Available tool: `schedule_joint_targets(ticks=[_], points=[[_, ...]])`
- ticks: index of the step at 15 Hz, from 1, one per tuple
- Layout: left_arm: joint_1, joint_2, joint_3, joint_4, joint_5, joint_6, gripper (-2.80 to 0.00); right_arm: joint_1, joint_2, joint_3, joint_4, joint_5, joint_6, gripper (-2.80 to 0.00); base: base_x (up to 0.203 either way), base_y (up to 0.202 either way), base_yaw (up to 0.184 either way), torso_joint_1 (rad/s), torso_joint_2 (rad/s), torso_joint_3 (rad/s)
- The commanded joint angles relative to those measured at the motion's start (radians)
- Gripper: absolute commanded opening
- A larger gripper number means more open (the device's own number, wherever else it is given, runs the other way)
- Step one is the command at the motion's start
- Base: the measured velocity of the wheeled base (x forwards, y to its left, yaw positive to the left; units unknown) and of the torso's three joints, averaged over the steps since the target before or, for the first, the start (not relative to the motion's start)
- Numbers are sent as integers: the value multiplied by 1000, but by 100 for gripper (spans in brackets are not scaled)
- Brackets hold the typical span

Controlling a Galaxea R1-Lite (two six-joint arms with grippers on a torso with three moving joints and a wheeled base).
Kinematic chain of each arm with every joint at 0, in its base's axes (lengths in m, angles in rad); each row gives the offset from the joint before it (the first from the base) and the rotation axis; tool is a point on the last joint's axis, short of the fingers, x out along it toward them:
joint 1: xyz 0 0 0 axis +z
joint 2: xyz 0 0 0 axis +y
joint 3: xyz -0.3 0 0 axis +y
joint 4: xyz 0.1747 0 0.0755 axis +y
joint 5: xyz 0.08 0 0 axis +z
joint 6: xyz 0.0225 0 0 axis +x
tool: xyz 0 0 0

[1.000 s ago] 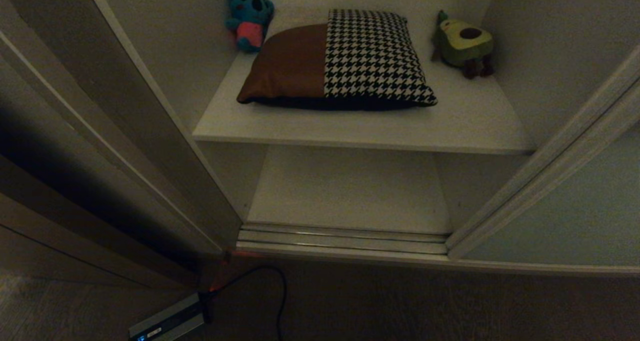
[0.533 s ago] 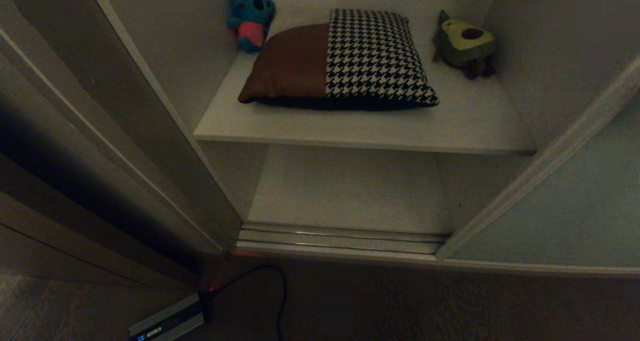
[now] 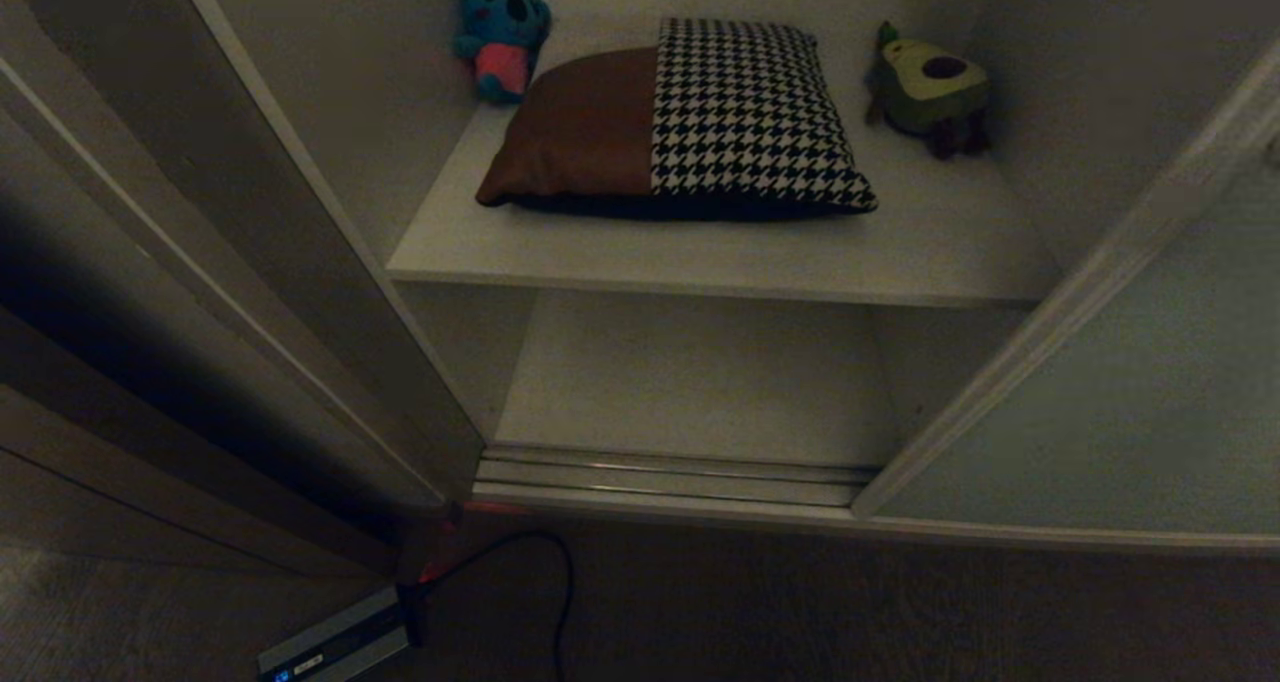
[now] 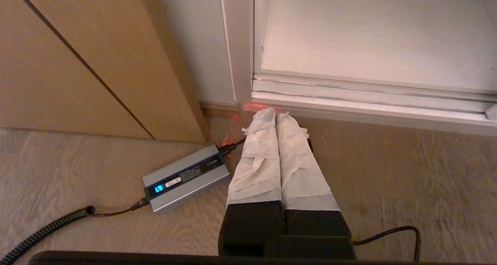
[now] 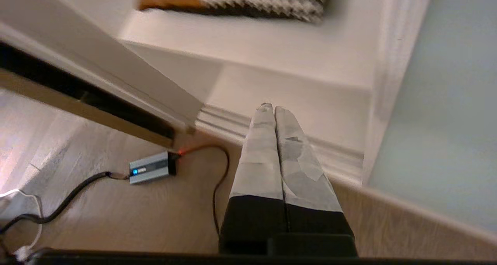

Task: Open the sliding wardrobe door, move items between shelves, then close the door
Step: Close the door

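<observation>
A wardrobe stands partly open, seen from above. The sliding wardrobe door (image 3: pixel 1150 392), a pale grey-green panel with a thin light frame, covers the right side of the opening, its edge running diagonally from the upper right down to the ribbed floor track (image 3: pixel 680 477). On the upper shelf (image 3: pixel 700 257) lies the cushion (image 3: pixel 680 122), houndstooth on one half and brown on the other, flat and roughly centred, with a blue plush toy (image 3: pixel 500 34) at the back left corner and an avocado plush toy (image 3: pixel 930 87) at the back right. The lower shelf (image 3: pixel 700 372) beneath it shows nothing on it. Neither arm appears in the head view. The right gripper (image 5: pixel 270 108) hangs above the track in front of the opening, taped fingers pressed together, holding nothing. The left gripper (image 4: pixel 275 115) hangs low by the floor near the wardrobe's left corner, fingers likewise closed and empty, beside a small silver box (image 4: pixel 186 177) with a cable. The step in hand appears to be the door, with the cushion move or the closing to follow; which one cannot be told. Reaching the cushion would call for spreading the fingers and passing between the door's edge and the left side wall (image 3: pixel 350 162); the gap looks wider than the cushion, though the shelf's front lip and the toys crowd the sides.
</observation>
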Motion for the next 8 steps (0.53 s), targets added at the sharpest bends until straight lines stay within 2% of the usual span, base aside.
schedule_joint_targets(ticks=[1,3,5,8], points=[[-1,1,0,0,0,0,-280,27,-94,47,-69,-4,-3,-280,0,0,0,0,0,0],[0,0,0,0,0,0,-280,28,-107,115,-252,-41,0,-280,0,0,0,0,0,0],[0,1,0,0,0,0,-280,22,-89,190,-419,-111,6,-280,0,0,0,0,0,0],[0,0,0,0,0,-1,-280,-23,-30,230,-529,-121,18,-280,0,0,0,0,0,0]])
